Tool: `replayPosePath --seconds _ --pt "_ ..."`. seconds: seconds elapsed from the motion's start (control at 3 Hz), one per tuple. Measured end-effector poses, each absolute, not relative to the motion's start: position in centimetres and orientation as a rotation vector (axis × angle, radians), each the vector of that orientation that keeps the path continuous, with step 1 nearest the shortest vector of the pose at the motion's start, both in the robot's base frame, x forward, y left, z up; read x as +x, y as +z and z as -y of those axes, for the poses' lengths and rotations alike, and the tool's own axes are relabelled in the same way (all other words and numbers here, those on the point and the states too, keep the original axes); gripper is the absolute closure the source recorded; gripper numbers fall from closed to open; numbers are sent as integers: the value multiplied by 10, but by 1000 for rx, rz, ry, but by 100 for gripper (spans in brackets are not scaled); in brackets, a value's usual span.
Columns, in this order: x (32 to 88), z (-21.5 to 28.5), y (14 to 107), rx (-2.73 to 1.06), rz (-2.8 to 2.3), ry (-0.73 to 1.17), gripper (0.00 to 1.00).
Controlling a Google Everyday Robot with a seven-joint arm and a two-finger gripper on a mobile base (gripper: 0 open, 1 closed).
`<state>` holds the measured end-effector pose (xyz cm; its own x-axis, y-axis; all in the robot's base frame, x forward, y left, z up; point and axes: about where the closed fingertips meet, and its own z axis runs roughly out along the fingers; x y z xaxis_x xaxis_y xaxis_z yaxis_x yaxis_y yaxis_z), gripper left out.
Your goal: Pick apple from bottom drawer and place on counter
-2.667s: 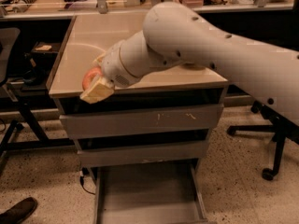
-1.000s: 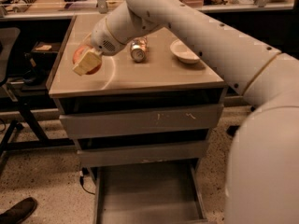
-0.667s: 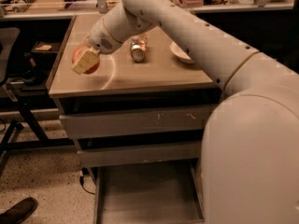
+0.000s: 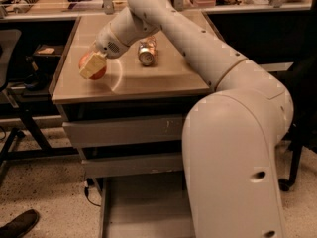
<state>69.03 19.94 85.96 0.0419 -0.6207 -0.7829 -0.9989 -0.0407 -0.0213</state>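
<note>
My gripper [image 4: 92, 66] is shut on the red-orange apple [image 4: 97, 73] and holds it at or just above the left part of the beige counter [image 4: 163, 76]. I cannot tell whether the apple touches the counter top. My white arm reaches in from the lower right and fills much of the view. The bottom drawer [image 4: 141, 207] is pulled open below, its grey floor bare where it shows; its right side is hidden behind my arm.
A silver can [image 4: 147, 52] lies on its side on the counter, right of the apple. Two shut drawers [image 4: 124, 130] sit under the counter. A black chair frame [image 4: 15, 113] stands at the left. A shoe [image 4: 20, 224] is at the lower left.
The gripper with the apple has moved from the counter's front edge onto the left part of the counter top. My arm now fills more of the view and hides a bowl seen earlier.
</note>
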Motion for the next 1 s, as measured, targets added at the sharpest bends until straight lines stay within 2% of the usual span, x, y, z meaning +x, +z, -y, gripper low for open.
replayPosePath --seconds 1.0 --pt "704 -205 838 -1765 -1683 875 100"
